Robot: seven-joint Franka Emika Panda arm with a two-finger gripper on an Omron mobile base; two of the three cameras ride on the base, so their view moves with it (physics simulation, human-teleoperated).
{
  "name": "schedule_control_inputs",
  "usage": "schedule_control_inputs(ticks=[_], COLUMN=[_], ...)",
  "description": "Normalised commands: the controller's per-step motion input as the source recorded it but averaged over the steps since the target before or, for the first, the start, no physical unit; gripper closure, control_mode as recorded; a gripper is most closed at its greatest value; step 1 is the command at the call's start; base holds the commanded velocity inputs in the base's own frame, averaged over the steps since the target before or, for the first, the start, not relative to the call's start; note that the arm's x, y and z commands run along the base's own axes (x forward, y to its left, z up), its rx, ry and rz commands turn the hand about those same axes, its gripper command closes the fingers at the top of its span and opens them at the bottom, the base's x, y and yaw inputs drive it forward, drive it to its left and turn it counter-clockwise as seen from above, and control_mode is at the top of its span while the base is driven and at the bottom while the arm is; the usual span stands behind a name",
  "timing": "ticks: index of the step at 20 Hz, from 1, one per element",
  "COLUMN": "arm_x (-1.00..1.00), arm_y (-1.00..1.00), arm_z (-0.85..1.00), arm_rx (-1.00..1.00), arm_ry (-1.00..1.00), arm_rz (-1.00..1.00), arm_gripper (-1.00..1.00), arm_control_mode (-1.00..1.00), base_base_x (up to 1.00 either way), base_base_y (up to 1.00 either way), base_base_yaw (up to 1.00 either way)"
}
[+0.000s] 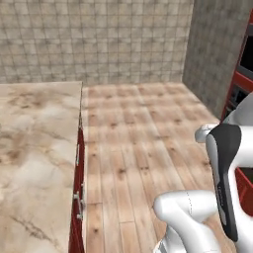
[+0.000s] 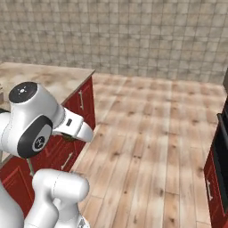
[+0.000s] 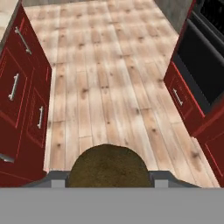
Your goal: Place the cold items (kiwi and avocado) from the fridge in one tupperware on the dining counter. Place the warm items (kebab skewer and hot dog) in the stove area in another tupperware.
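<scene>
We see a glossy white arm (image 2: 31, 120) built of rounded, bulbous shells, with dark grey to black joint sections between them. One round dark cap (image 2: 23, 92) carries small white marks, another dark joint face (image 2: 38, 139) a small white emblem, and a long black panel (image 1: 226, 173) runs along one link

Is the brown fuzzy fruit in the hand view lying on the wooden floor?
No, the kiwi sits between the fingers at the bottom of the hand view, well above the wooden floor.
</scene>
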Motion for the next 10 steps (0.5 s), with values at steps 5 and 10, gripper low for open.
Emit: schedule_control_inputs(ticks=[5, 10], arm_x=[0.0, 0.0], arm_y=[0.0, 0.0], arm_z=[0.0, 0.0], arm_rx=[0.0, 0.0], arm_ry=[0.0, 0.0], arm_rz=[0.0, 0.0], arm_gripper=[1.0, 1.0], arm_control_mode=[1.0, 1.0], base_base_x=[1.0, 1.0], base_base_y=[-0.3, -0.09], base_base_yaw=[-0.03, 0.0])
